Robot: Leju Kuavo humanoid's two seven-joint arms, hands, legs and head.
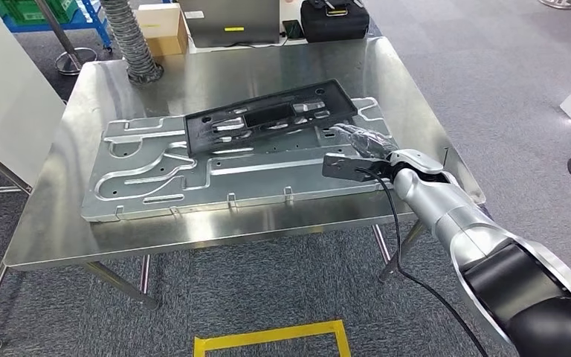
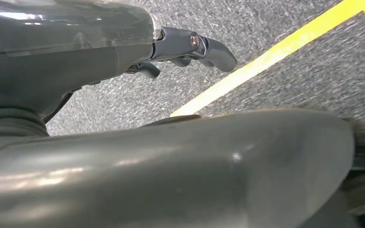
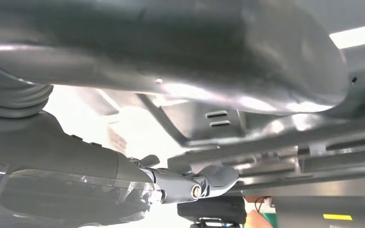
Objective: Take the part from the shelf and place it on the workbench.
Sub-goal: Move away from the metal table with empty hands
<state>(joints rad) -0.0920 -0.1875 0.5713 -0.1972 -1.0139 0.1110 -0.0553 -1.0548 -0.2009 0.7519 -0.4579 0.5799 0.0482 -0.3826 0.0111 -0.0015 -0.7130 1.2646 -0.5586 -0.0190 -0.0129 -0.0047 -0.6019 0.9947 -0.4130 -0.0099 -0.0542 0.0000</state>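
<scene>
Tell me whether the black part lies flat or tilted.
Flat. The black part rests on the ridged silver panel, turned at an angle to it; right hand beside it.

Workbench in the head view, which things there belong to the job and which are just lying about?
Job:
black part
silver panel beneath it
workbench
right hand, at the part's edge

Lying about:
ribbed hose
cardboard box
black case
yellow floor tape
</scene>
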